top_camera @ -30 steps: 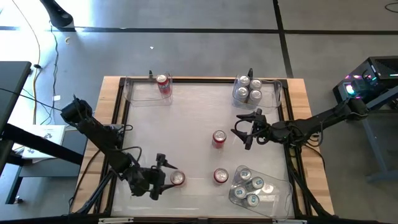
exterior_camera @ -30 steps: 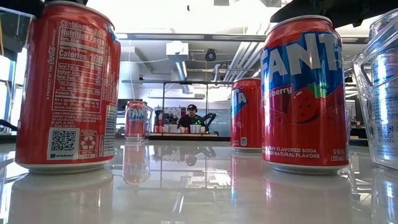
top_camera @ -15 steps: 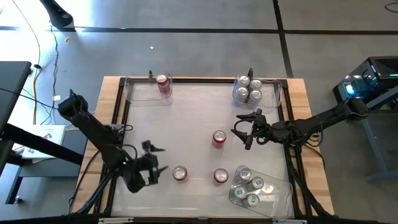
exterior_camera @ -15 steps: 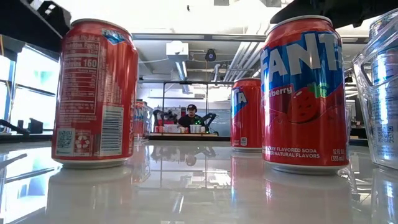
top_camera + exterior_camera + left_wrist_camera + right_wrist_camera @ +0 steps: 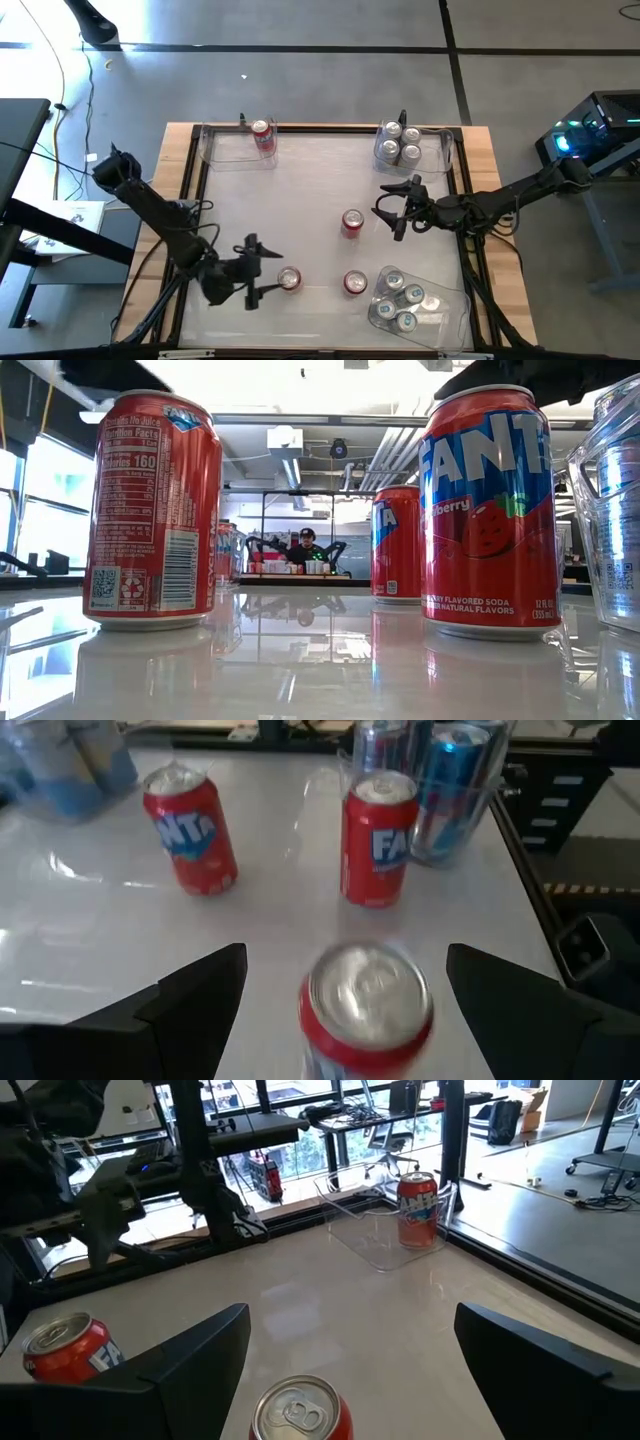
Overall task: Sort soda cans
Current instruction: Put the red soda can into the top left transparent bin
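Left pincer (image 5: 262, 270) low over the near-left part of the counter (image 5: 300, 200), fingers spread wide, aimed at a red can (image 5: 289, 279) standing upright just in front of it. In the left wrist view this can (image 5: 366, 1005) sits between the two open fingers, not touched by either.

Right pincer (image 5: 388, 212) hovers right of centre, fingers also apart, holding nothing. A second red can (image 5: 352, 222) stands just beside it, clear of the fingers. Right wrist view shows that can (image 5: 300, 1408) between the open fingers.

Third loose red can (image 5: 355, 283) stands near the front, just beside the front-right clear bin (image 5: 440, 318), which holds blue cans (image 5: 401, 300). Far-right bin (image 5: 435, 152) holds silver cans (image 5: 399, 141). Far-left bin (image 5: 222, 150) holds one red can (image 5: 263, 137).

Low view: person in the room well behind the counter.
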